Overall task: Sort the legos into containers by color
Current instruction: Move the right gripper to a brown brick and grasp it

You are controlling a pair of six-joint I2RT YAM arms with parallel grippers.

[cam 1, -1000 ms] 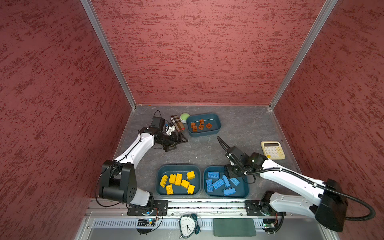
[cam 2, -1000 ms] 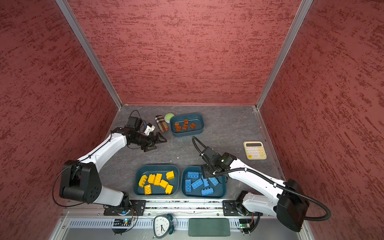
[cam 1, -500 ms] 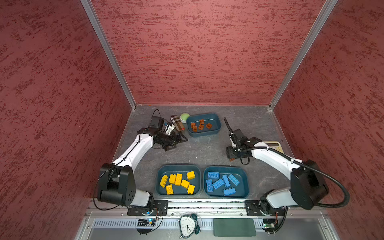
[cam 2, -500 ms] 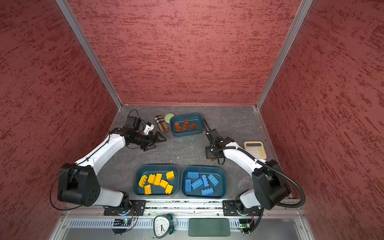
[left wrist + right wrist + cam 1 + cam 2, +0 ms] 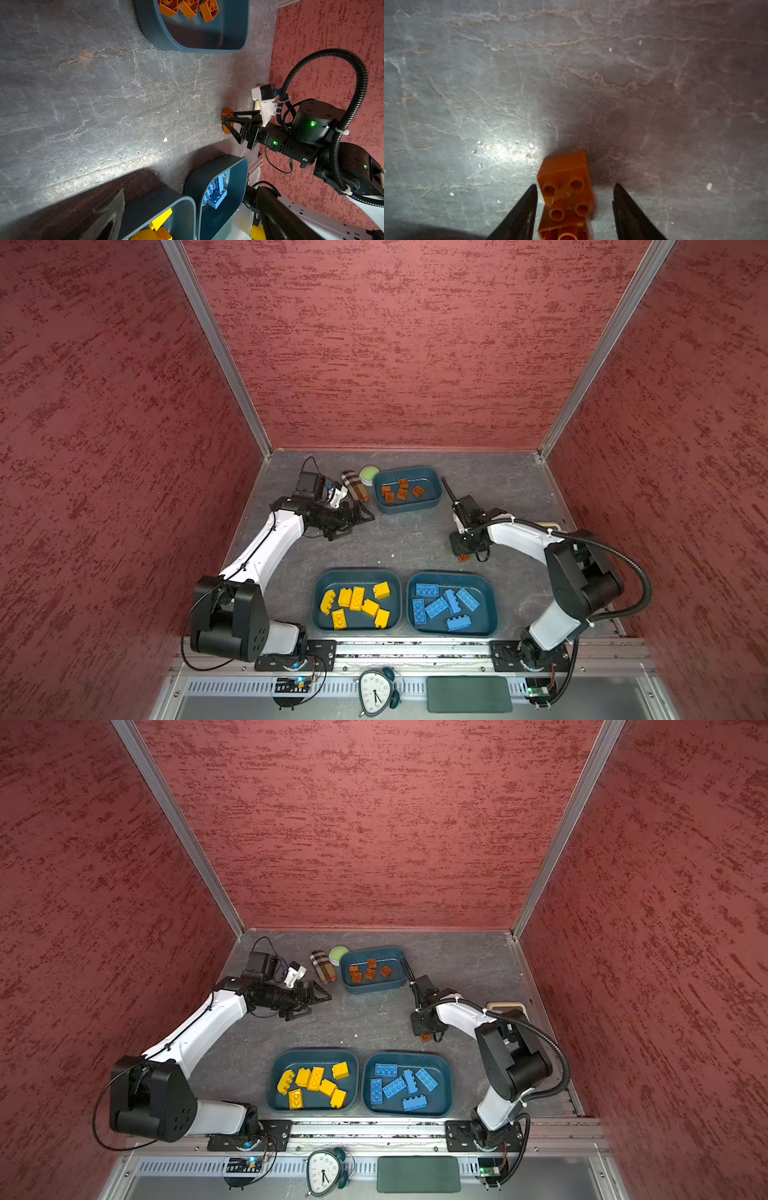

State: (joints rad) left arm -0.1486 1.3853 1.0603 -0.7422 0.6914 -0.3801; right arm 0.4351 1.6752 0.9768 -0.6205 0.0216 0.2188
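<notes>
Looking along the right wrist view, we find the right tool (image 5: 575, 185) with its two black fingers (image 5: 527, 205) parted to a middling gap, straddling a small brown studded plastic brick (image 5: 564, 178) that lies on the grey marbled worktop (image 5: 508, 83). One finger stands right at the brick's side, and we cannot tell whether it touches; the other finger (image 5: 625, 209) stands clear, with a strip of bare worktop between it and the brick. So the tool brackets the brick and does not clamp it. A second brown piece (image 5: 564, 230) shows deeper between the fingers at the frame's edge; whether it is a separate brick we cannot tell.

In both top views this brick lies outside every tub, under the right tool, just behind the back rim of the larger dark teal plastic tub (image 5: 486, 614) that holds the blue studded bricks (image 5: 436, 608), and well apart from the smaller dark teal tub (image 5: 431, 494) that holds several more brown bricks (image 5: 402, 493). The yellow studded bricks (image 5: 357, 599) lie in a third dark teal tub (image 5: 328, 585), just beside the blue one.

The left tool (image 5: 356, 524) hangs well above the worktop with its fingers spread wide, nothing between them, near a plaid-patterned oblong case (image 5: 356, 488).
</notes>
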